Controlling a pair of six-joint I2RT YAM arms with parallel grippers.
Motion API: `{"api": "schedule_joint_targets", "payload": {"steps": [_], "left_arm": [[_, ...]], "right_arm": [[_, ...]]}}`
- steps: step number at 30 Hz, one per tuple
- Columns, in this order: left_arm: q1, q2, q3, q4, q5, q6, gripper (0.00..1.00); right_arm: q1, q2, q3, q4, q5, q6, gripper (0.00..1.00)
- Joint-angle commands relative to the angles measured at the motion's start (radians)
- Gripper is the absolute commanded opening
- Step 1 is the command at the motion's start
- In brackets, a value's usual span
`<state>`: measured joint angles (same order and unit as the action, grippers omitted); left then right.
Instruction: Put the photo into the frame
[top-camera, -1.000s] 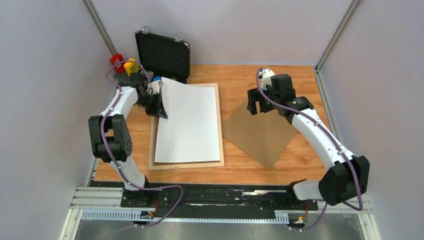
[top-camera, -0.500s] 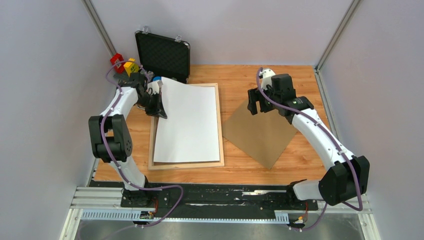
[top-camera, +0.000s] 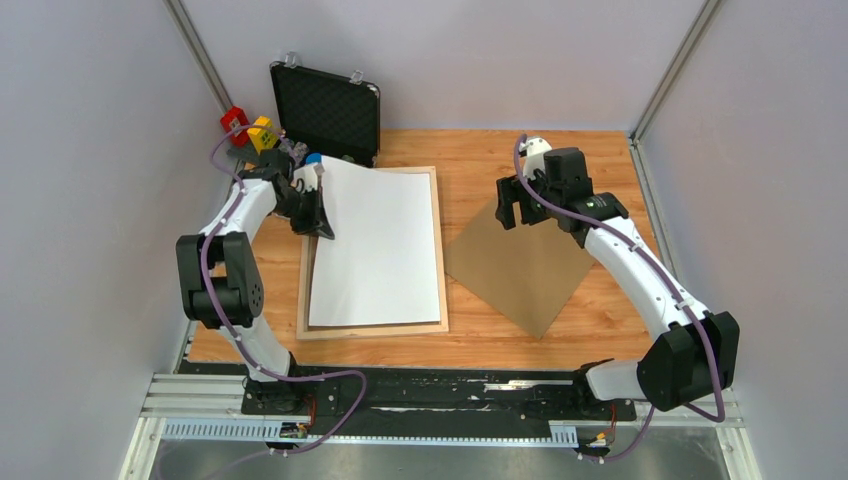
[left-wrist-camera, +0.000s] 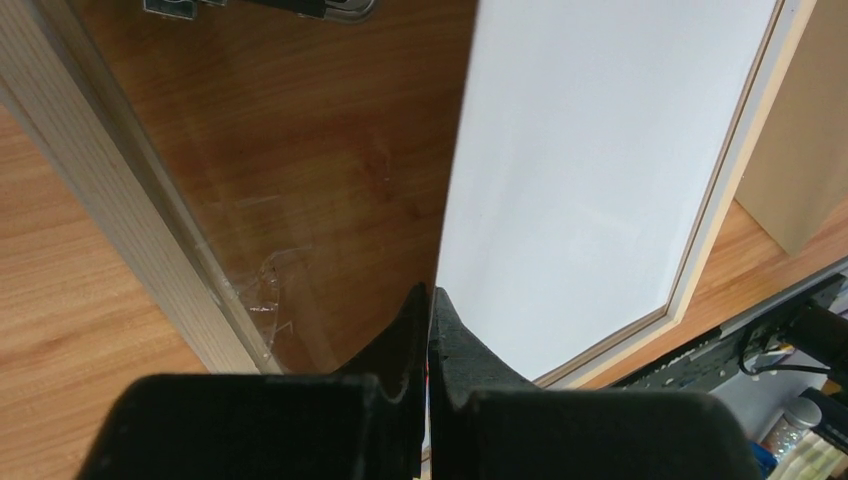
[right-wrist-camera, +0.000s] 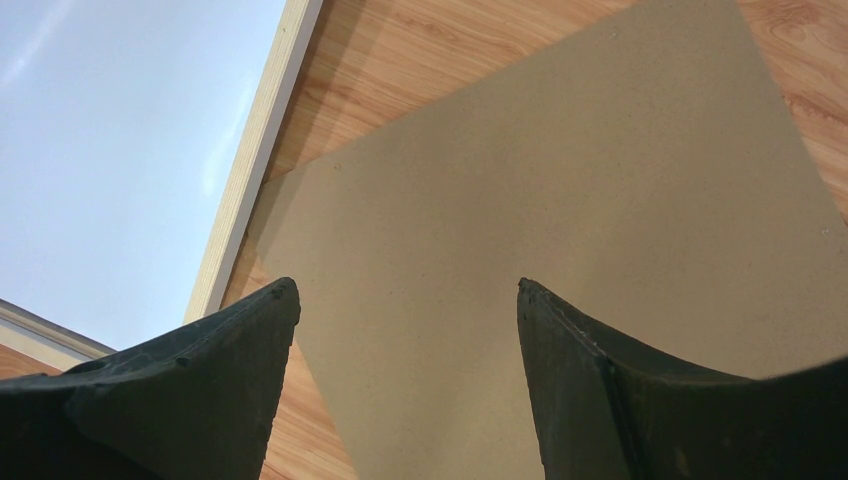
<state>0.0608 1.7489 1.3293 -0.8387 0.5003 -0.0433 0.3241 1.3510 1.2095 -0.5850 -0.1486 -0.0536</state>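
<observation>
The photo (top-camera: 375, 245) shows only its plain white back; its print side faces down. It lies over the pale wood frame (top-camera: 372, 329), a little skewed, with its left edge raised off the clear pane (left-wrist-camera: 300, 170). My left gripper (top-camera: 322, 228) is shut on that left edge, and in the left wrist view (left-wrist-camera: 430, 295) the sheet (left-wrist-camera: 600, 170) stands between its closed fingers above the frame's rim (left-wrist-camera: 110, 200). My right gripper (top-camera: 510, 215) is open and empty above the brown backing board (top-camera: 525, 265); the right wrist view (right-wrist-camera: 405, 295) shows the board (right-wrist-camera: 560, 200) between its fingers.
A black foam-lined case (top-camera: 325, 112) stands open at the back left. Small red and yellow objects (top-camera: 248, 128) sit beside it near the left wall. The frame's right rim (right-wrist-camera: 260, 150) runs next to the backing board. Grey walls close in both sides.
My left wrist has barely moved while gripping the photo's edge; the sheet has barely moved. The right arm has not moved.
</observation>
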Motion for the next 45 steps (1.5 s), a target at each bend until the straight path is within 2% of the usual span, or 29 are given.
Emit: {"api": "schedule_joint_targets", "payload": {"steps": [1,2,5,8,10,11,15,21,38,45], "left_arm": [[0.008,-0.061,-0.012,0.05,-0.012,-0.026,0.0],[0.008,-0.065,-0.013,0.05,-0.015,-0.026,0.0],[0.008,-0.076,-0.016,0.047,-0.041,-0.026,0.11],[0.008,-0.087,-0.02,0.05,-0.059,-0.026,0.17],[0.009,-0.087,-0.02,0.05,-0.06,-0.026,0.25],[0.008,-0.088,-0.02,0.049,-0.062,-0.026,0.34],[0.008,-0.088,-0.02,0.047,-0.068,-0.026,0.57],[0.009,-0.089,-0.019,0.04,-0.078,-0.022,0.76],[0.009,-0.092,0.001,0.029,-0.094,-0.013,0.98],[0.008,-0.073,0.026,0.02,-0.111,-0.01,1.0]], "right_arm": [[-0.007,-0.032,0.001,0.043,-0.013,0.01,0.78],[-0.007,-0.03,0.001,0.043,-0.014,0.011,0.78],[-0.008,-0.03,0.001,0.043,-0.016,0.01,0.78],[-0.007,-0.03,0.001,0.043,-0.019,0.012,0.78],[-0.008,-0.032,0.001,0.043,-0.018,0.011,0.78],[-0.009,-0.032,0.0,0.043,-0.018,0.011,0.78],[-0.011,-0.036,-0.002,0.043,-0.018,0.01,0.78],[-0.014,-0.039,-0.004,0.043,-0.021,0.012,0.78],[-0.015,-0.035,-0.001,0.043,-0.024,0.014,0.78],[-0.017,-0.036,-0.004,0.045,-0.022,0.012,0.78]]}}
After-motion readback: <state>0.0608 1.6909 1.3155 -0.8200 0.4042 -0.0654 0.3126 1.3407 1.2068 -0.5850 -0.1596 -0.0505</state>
